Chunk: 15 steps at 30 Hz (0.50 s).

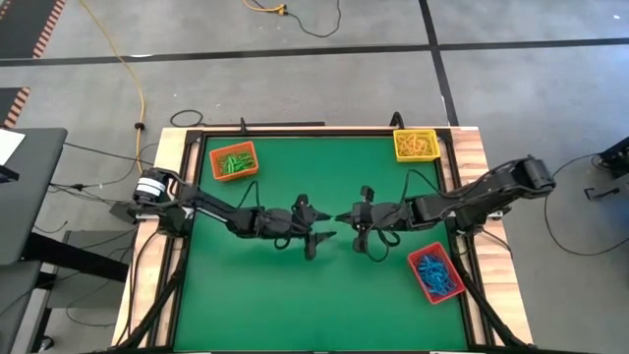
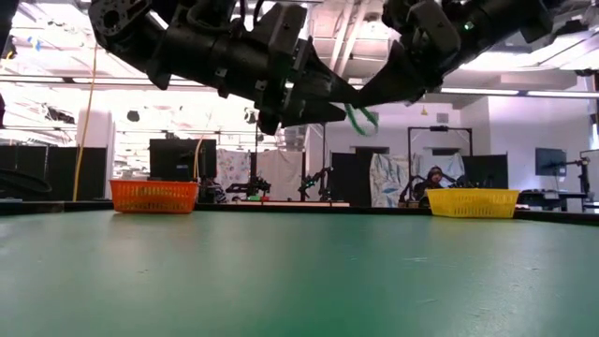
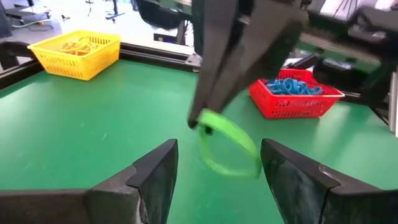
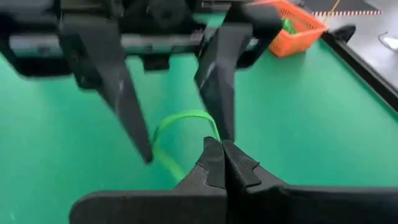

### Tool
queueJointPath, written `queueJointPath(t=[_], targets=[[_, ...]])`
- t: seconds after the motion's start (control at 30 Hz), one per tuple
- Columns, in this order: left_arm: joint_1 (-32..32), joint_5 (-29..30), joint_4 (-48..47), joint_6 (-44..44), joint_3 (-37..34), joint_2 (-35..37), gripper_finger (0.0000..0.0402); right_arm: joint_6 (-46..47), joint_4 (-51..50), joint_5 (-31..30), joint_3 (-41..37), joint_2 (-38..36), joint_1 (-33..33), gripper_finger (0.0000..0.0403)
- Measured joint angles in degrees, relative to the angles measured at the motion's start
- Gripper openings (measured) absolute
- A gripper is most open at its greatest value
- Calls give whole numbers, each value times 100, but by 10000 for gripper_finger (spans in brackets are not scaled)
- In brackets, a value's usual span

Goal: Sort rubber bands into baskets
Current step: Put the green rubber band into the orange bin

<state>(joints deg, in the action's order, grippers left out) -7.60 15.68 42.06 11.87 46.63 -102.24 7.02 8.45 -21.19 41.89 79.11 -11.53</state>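
Observation:
A green rubber band (image 3: 227, 149) hangs in the air over the middle of the green table, held by my right gripper (image 4: 222, 152), which is shut on it. It also shows in the right wrist view (image 4: 180, 124) and the low view (image 2: 361, 117). My left gripper (image 3: 217, 168) is open and faces the right one (image 1: 341, 218) tip to tip. Its two fingers stand on either side of the band's loop; I cannot tell whether they touch it. The orange basket (image 1: 234, 160) holds green bands, the yellow basket (image 1: 415, 145) yellow ones, the red basket (image 1: 435, 273) blue ones. My right gripper pinches the green band between its two shut fingertips (image 3: 200, 124), at one point of the loop (image 4: 211, 134). The fingers come about level from the table's right side. The band hangs as a slack loop (image 3: 236, 163) beyond and below the tips, well clear of the table.
The orange basket stands at the far left of the mat, the yellow one at the far right corner, the red one at the near right. A raised black rim and wooden frame (image 1: 470, 187) border the mat. The bare green mat (image 1: 295, 295) lies open toward the near edge.

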Motion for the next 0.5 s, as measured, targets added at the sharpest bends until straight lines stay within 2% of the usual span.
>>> queueJointPath(t=[0.1,0.2,0.5], targets=[[17,0,-15,0,22,0,212,-12,77,0,-3,84,2,11],[15,-1,-17,-16,22,0,187,-19,35,0,-2,98,2,11],[15,-195,-175,-220,22,0,56,-19,15,-138,-2,170,-7,15]])
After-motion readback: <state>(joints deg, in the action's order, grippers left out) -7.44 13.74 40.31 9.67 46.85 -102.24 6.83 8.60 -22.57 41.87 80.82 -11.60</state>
